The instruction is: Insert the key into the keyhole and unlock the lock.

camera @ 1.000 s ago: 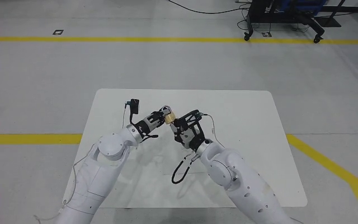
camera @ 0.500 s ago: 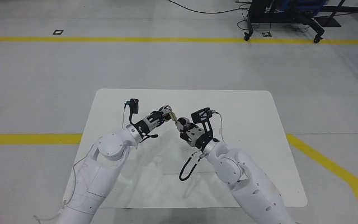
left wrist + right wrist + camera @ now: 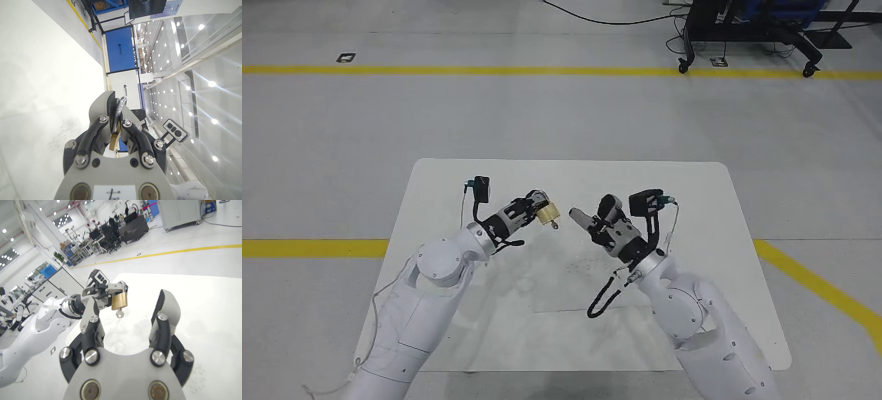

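- Presently, the right gripper (image 3: 128,297) stands with its jaws spread wide and nothing between them. I log it as empty.
- It is held above the table (image 3: 692,200), right of centre. Its fingers (image 3: 167,308) are aimed at the lock (image 3: 119,302) and apart from it, with bare tabletop showing in the gap.
- The left gripper (image 3: 117,107) is closed on the lock. Its pads (image 3: 110,106) press the steel shackle (image 3: 121,104) from both sides, and the brass body hangs below the fingertips.
- In the right wrist view the lock hangs clear of the table, shackle uppermost in the left grip, body below it.
- The key (image 3: 119,314) is seated in the keyhole on the underside of the body. Its round silver bow sticks out, pointing down, apart from the right fingers.
- I cannot tell whether the shackle is released or locked, since the left fingers cover its ends.
- In the top view the lock is near the table's middle, slightly left, between the two grippers, with the key's bow on the side toward the right gripper.
- The white tabletop carries faint dark scuffs (image 3: 60,130).
- Around the table lies a pale floor with yellow lines (image 3: 542,70). A dark wheeled frame (image 3: 762,30) stands at the far right.
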### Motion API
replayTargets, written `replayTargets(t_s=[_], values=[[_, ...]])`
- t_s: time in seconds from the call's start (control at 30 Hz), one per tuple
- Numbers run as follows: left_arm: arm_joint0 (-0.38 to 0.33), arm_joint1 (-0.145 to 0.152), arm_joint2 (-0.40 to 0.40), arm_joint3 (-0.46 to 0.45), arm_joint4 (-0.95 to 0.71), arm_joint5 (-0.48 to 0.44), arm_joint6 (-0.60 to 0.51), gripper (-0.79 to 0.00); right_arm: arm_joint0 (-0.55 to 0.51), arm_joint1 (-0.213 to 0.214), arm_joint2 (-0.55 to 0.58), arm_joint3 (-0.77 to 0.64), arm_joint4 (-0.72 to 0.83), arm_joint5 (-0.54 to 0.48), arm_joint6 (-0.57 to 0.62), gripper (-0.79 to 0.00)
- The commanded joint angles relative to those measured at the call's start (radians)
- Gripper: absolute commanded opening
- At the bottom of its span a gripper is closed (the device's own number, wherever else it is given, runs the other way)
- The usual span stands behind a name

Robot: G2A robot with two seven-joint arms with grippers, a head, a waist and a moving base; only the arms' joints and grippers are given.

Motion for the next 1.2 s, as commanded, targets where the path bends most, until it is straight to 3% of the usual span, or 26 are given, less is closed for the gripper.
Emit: replayTargets(t_s=[0.0, 0.07, 0.3, 0.47, 0.5, 0.57, 0.6, 0.63, 0.67, 0.7, 0.9, 1.03, 1.17], values=[[-0.004, -0.001, 0.017, 0.0, 0.016, 0.009, -0.024, -0.785, -0.049, 0.003, 0.064, -0.039, 0.093, -0.029, -0.06, 0.0], [-0.01, -0.001, 0.037, 0.002, 0.045, 0.015, -0.052, -0.785, -0.076, 0.005, 0.1, -0.058, 0.157, -0.058, -0.079, 0.0], [-0.058, -0.001, 0.178, 0.031, 0.346, 0.044, -0.172, -0.785, -0.076, 0.005, 0.1, -0.058, 0.157, -0.058, -0.079, 0.0], [-0.093, -0.004, 0.24, 0.068, 0.469, 0.098, -0.227, -0.785, -0.076, 0.005, 0.1, -0.058, 0.157, -0.058, -0.079, 0.0], [-0.098, -0.005, 0.244, 0.075, 0.481, 0.107, -0.232, -0.73, -0.076, 0.005, 0.1, -0.058, 0.157, -0.058, -0.079, 0.0], [-0.106, -0.005, 0.25, 0.082, 0.487, 0.116, -0.25, -0.508, -0.076, 0.005, 0.1, -0.058, 0.157, -0.058, -0.079, 0.0], [-0.112, -0.006, 0.25, 0.086, 0.49, 0.119, -0.253, -0.459, -0.076, 0.005, 0.1, -0.058, 0.157, -0.058, -0.079, 0.0], [-0.114, -0.006, 0.251, 0.088, 0.49, 0.12, -0.254, -0.336, -0.076, 0.005, 0.1, -0.058, 0.157, -0.058, -0.079, 0.0], [-0.116, -0.006, 0.252, 0.09, 0.492, 0.123, -0.257, -0.043, -0.076, 0.005, 0.1, -0.058, 0.157, -0.058, -0.079, 0.0], [-0.118, -0.006, 0.252, 0.092, 0.495, 0.125, -0.259, 0.0, -0.076, 0.005, 0.1, -0.058, 0.157, -0.058, -0.079, 0.0], [-0.123, -0.007, 0.252, 0.095, 0.506, 0.134, -0.253, 0.0, -0.076, 0.005, 0.1, -0.058, 0.157, -0.058, -0.079, 0.0], [-0.119, -0.006, 0.222, 0.084, 0.509, 0.123, -0.169, 0.0, -0.076, 0.005, 0.1, -0.058, 0.157, -0.058, -0.079, 0.0], [-0.08, 0.0, 0.157, 0.027, 0.466, 0.045, -0.038, 0.0, -0.076, 0.005, 0.1, -0.058, 0.157, -0.058, -0.079, 0.0]])
